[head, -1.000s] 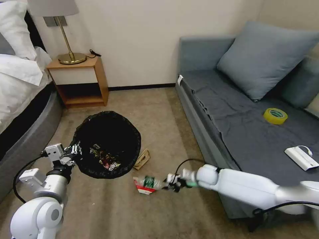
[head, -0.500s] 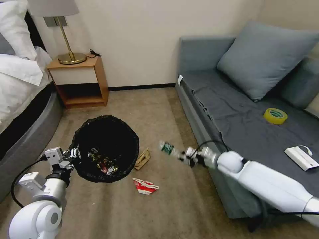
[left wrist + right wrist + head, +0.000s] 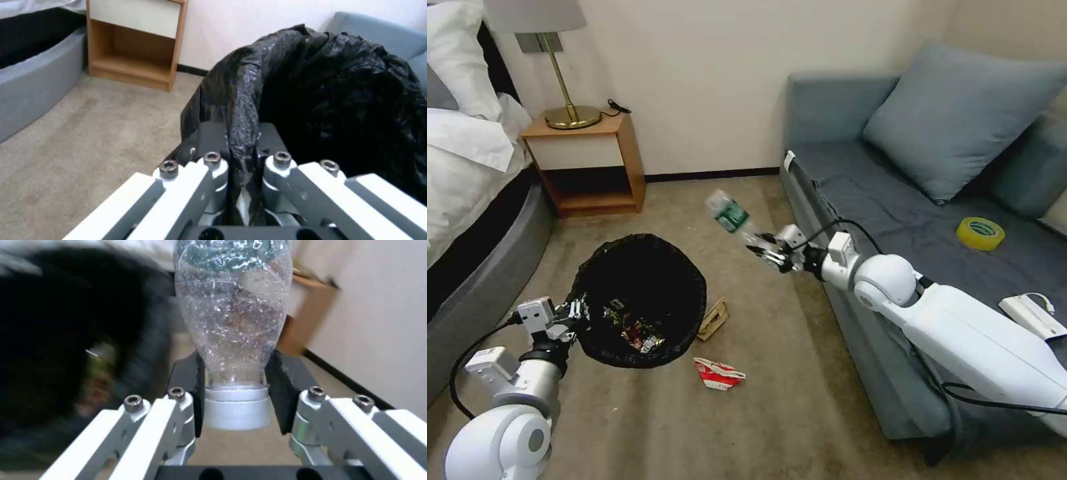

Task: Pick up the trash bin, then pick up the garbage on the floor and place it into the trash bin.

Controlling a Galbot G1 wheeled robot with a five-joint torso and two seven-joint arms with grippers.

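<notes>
Beige carpet, grey sofa

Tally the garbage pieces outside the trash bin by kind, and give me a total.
Clear bottle with green label, held in the right end effector: 1
Crushed red-and-white carton on the floor: 1
Tan paper scrap on the floor beside the trash bin: 1
Total: 3
</notes>
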